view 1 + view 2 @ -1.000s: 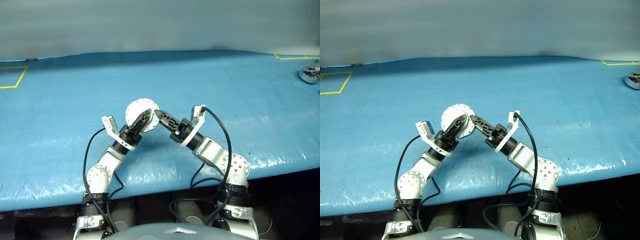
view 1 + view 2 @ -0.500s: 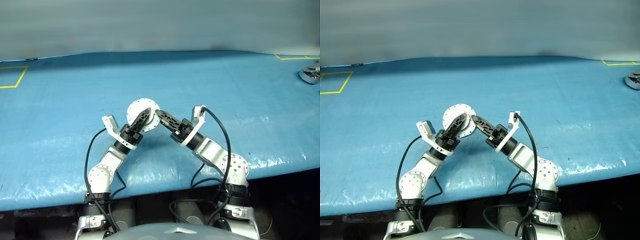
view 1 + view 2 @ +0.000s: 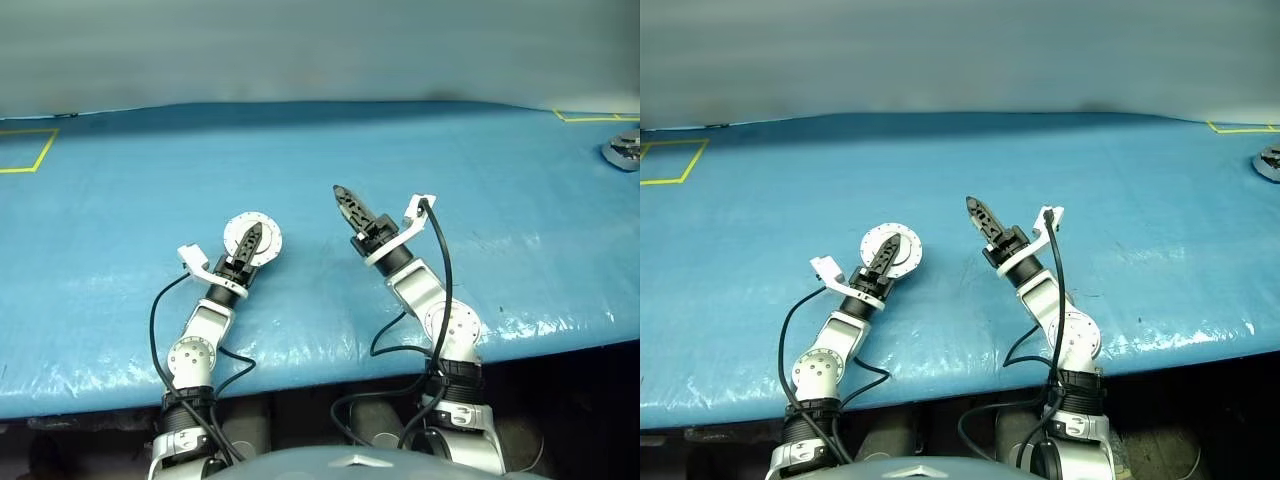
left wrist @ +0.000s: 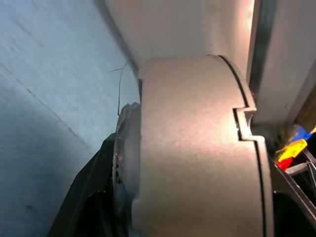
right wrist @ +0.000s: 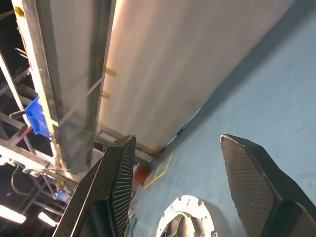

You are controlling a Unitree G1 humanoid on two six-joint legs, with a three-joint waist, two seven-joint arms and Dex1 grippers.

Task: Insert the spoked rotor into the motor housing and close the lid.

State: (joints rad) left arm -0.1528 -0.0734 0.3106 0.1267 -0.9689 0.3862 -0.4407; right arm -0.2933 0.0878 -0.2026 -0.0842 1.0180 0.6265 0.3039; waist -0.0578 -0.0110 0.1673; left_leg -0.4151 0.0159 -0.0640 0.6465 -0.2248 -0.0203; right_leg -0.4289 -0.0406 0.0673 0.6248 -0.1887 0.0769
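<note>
Holding the motor housing (image 3: pixel 251 240) alone now, our left gripper (image 3: pixel 250 240) pinches it low over the blue table (image 3: pixel 120 230), left of where both grippers met 1 second ago. Our right gripper (image 3: pixel 345 203) has let go and pulled back, fingers spread, empty. We judge the housing closed; setting it down remains.

**Silver arms, black pincers, looping cables**

Both arms are built of silver-grey rounded segments with disc-shaped joint housings showing small screw holes. A black collar sits at each wrist, with a white bracket beside it. The left pincer (image 3: pixel 250 238) and right pincer (image 3: pixel 347 204) each carry two slim black fingers (image 5: pixel 256 187), textured like woven carbon and tapering to points. Black cables loop from each wrist down along the arms.
</note>
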